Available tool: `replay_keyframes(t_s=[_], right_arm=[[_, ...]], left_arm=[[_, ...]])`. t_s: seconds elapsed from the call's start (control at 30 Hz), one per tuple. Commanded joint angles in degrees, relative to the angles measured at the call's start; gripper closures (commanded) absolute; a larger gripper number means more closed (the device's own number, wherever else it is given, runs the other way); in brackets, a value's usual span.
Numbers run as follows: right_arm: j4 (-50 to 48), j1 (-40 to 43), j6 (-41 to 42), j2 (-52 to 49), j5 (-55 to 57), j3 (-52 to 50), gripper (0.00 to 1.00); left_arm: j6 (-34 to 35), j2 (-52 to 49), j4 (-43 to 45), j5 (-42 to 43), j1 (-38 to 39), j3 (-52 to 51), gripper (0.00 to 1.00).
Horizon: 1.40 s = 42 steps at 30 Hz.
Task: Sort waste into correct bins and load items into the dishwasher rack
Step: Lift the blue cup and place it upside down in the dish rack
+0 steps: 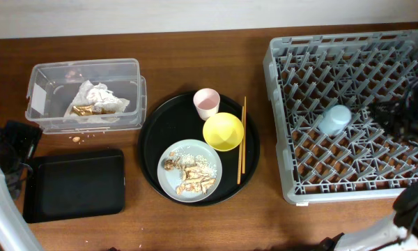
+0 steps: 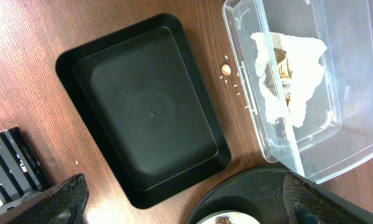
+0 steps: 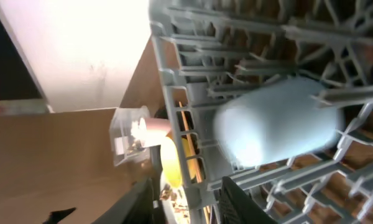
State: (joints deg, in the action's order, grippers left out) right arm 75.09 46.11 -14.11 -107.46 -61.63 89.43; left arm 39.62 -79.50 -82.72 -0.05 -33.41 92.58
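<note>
Left claw (image 2: 183, 190): fingers spread wide, nothing between them; it hangs over the black tray (image 2: 146, 112) and the tub (image 2: 354, 134). Right claw (image 3: 189, 200): jaws apart, gripping nothing, above the right part of the rack (image 1: 279, 104).

Containers:
- Tub: clear plastic, rectangular, thin walls with a stepped rim. Holds the napkin (image 1: 97, 100), crumpled white paper with gold-brown wrapper bits in its folds.
- Black tray: shallow, rectangular, rounded corners, smooth matte floor. It sits just in front of the tub, apart from it.
- Crumbs (image 2: 225, 67): a few, on the table (image 1: 195, 42) between tub and black tray.
- Round tray (image 1: 153, 139): black, low rim. It carries the pink cup (image 1: 206, 103), upright, just beside the yellow bowl (image 1: 223, 131). The bowl's edge overlaps the plate (image 1: 166, 180) in the overhead view. Chopsticks (image 1: 242, 139) lie side by side along the right of the bowl, thin pale wood.
- Plate: pale grey-blue, round. On it are the scraps (image 1: 190, 176), white rice grains and brown pieces.
- Rack: large square grey plastic crate, lattice floor with upright pegs. It holds the blue cup (image 1: 334, 119), tilted among the pegs near the middle, smooth and rounded.

Table: brown wood grain.
</note>
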Motion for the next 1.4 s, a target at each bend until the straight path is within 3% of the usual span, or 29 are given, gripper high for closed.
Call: replay_keyframes(t_s=[0.0, 0.07, 0.17, 0.33, 0.4, 0.47, 0.67, 0.8, 0.97, 1.17, 1.37], right_arm=[[-0.7, -1.3, 4.4, 7.7, 6.5, 3.2, 0.64], [-3.8, -4.2, 9.1, 10.3, 14.1, 3.2, 0.65], [-5.9, -11.1, 14.4, 10.4, 25.3, 3.1, 0.82], [-6.1, -24.8, 13.9, 11.7, 26.4, 3.2, 0.76], [-6.9, -32.0, 13.9, 12.9, 26.4, 3.2, 0.55], [-8.1, -37.7, 14.0, 13.3, 26.9, 3.2, 0.01], [-17.6, -60.3, 22.8, 10.8, 45.2, 3.2, 0.0], [-26.9, -72.9, 25.4, 4.7, 55.7, 3.2, 0.13], [-27.8, -78.7, 25.0, -4.7, 59.6, 7.6, 0.31], [-29.6, -83.3, 18.7, -9.9, 72.7, 13.8, 0.3], [-32.6, -83.6, 14.3, -11.3, 74.1, 13.8, 0.3]], left_arm=[[-0.9, 0.0, 0.1, -0.4, -0.3, 0.4, 0.01], [-0.9, 0.0, 0.1, -0.4, -0.3, 0.4, 0.01], [-0.9, 0.0, 0.1, -0.4, -0.3, 0.4, 0.01], [-0.9, 0.0, 0.1, -0.4, -0.3, 0.4, 0.01], [-0.9, 0.0, 0.1, -0.4, -0.3, 0.4, 0.01], [-0.9, 0.0, 0.1, -0.4, -0.3, 0.4, 0.01], [-0.9, 0.0, 0.1, -0.4, -0.3, 0.4, 0.01], [-0.9, 0.0, 0.1, -0.4, -0.3, 0.4, 0.01], [-0.9, 0.0, 0.1, -0.4, -0.3, 0.4, 0.01], [-0.9, 0.0, 0.1, -0.4, -0.3, 0.4, 0.01], [-0.9, 0.0, 0.1, -0.4, -0.3, 0.4, 0.01]])
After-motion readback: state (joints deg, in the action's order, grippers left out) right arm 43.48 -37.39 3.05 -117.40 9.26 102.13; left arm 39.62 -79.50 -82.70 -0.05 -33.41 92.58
